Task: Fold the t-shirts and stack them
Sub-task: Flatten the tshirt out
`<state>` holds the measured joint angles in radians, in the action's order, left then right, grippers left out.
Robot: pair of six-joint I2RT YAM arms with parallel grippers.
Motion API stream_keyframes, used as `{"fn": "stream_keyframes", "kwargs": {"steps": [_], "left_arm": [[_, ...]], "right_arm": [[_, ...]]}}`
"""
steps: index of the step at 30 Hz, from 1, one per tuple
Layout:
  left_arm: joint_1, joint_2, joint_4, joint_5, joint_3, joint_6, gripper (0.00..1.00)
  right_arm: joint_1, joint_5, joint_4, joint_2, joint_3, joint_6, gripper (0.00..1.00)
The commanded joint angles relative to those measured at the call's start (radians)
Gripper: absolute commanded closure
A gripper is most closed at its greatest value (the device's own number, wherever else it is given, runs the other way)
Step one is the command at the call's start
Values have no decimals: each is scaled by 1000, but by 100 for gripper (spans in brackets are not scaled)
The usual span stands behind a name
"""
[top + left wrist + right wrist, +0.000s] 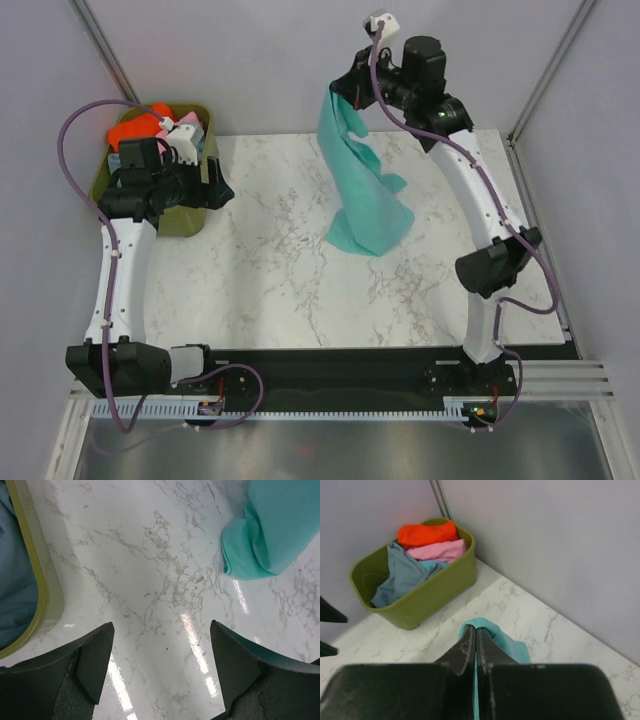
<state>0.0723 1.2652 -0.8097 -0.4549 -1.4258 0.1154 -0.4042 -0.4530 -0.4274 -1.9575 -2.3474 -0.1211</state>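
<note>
**Top external: teal tee dangling**

The right gripper [338,97] is pinching the soft teal-green cloth t-shirt [365,195] by its top edge, hem trailing on the white marble table [270,285]. Light and limp, it is probably needing a second corner hold; the left gripper [161,626] is hanging released.

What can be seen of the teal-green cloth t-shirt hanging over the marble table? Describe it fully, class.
The teal-green soft cloth t-shirt is plain, unfolded and creased. It hangs lengthwise, held up by one pinched edge between the shut fingers of the right gripper. Its lower end appears to rest bunched on the white marble-patterned table, towards the far side. Nothing else touches it; the olive-green plastic tub stands apart to its left.
</note>
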Motion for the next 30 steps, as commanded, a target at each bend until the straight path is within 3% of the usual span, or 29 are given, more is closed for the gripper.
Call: {"fn": "stream_keyframes", "kwargs": {"steps": [1, 4, 8, 12, 18, 19, 20, 21, 30], "left_arm": [[-11, -3, -51, -37, -47, 53, 15], [-51, -3, -81, -33, -47, 93, 15], [-143, 8, -92, -27, 20, 102, 16], [-196, 74, -92, -27, 79, 102, 16], [-233, 268, -92, -27, 68, 102, 16], [-258, 296, -92, -27, 32, 102, 16], [-273, 330, -47, -261, 6, 125, 16], [-310, 385, -46, -268, -48, -4, 15], [-417, 736, -10, -280, -410, -39, 17]], "right_arm": [[5, 31, 42, -116, -73, -31, 100], [13, 118, 42, -190, -89, 0, 100], [102, 190, 52, -253, -98, -92, 100], [153, 199, 47, -189, -82, -75, 100], [205, 36, 42, 36, 48, -75, 100], [206, -7, 42, 72, 86, -71, 100], [205, -30, 42, 109, 168, -69, 100], [206, -51, 42, 174, 210, -77, 100], [205, -150, 12, 422, 514, -101, 100]]}}
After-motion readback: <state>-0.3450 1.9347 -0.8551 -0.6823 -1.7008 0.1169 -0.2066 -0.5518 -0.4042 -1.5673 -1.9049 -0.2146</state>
